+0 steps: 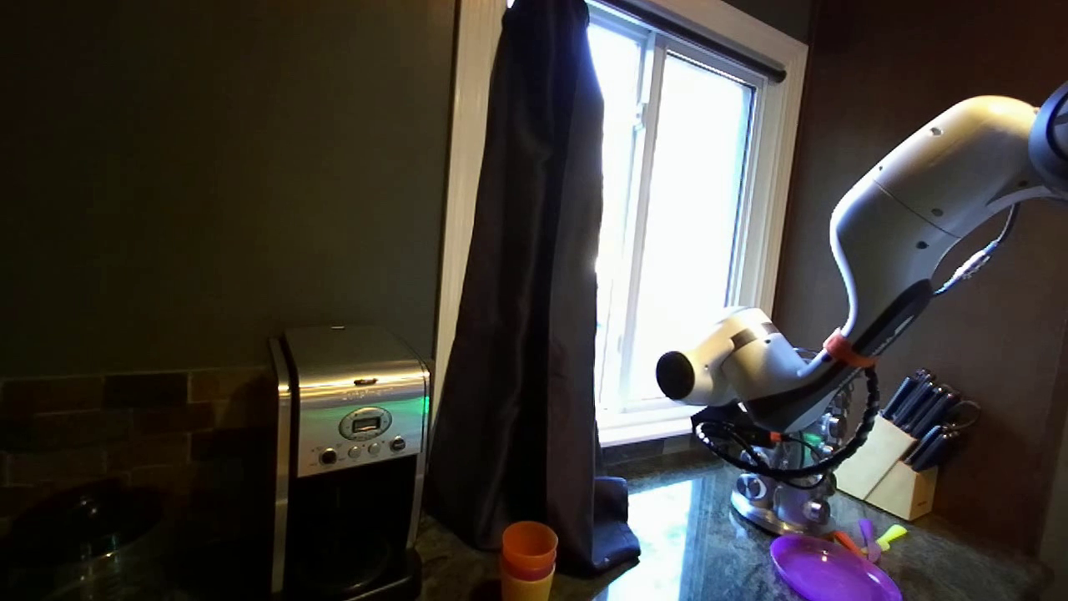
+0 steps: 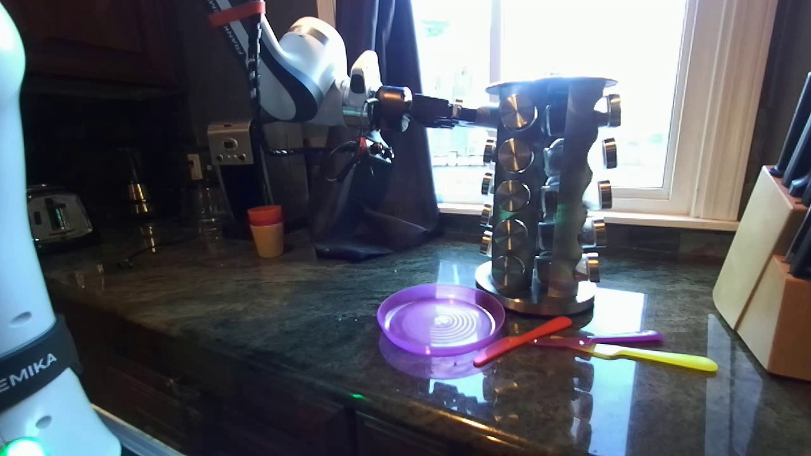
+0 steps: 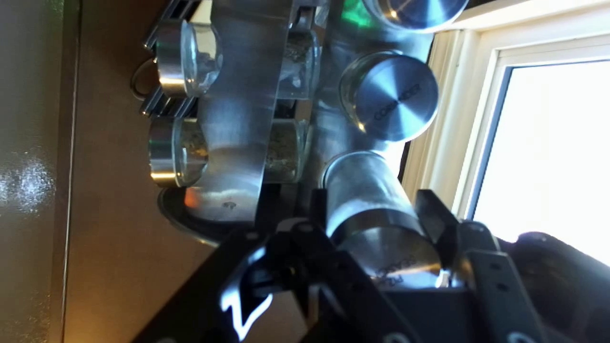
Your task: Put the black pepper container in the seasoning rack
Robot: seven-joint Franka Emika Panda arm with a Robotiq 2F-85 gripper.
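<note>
While daylight blazes through the window (image 1: 697,209), the gripper (image 3: 372,200) is up at the seasoning rack (image 2: 570,196), level with its top tier! The fingers (image 3: 433,216) stand one on each side of the black pepper container (image 3: 369,190), very close in, and they clasp it. That container juts out from the rack, its shiny lid (image 3: 388,250) nearest us in the wrist view, lettering blurred; how deep it sits is hidden. Next along the column, a jar lid (image 3: 398,97) reads coriander. Down on the counter (image 2: 304,297), a purple plate (image 2: 412,320) lies just beside the rack's base in both exterior views, with a red utensil (image 2: 523,342), a purple utensil (image 2: 627,338) and a yellow utensil (image 2: 659,358) loosely bunched near it. A pale knife block (image 2: 754,259) stands near the rack; stacked cups (image 2: 267,239) sit close to the dark curtain (image 1: 534,292)!
</note>
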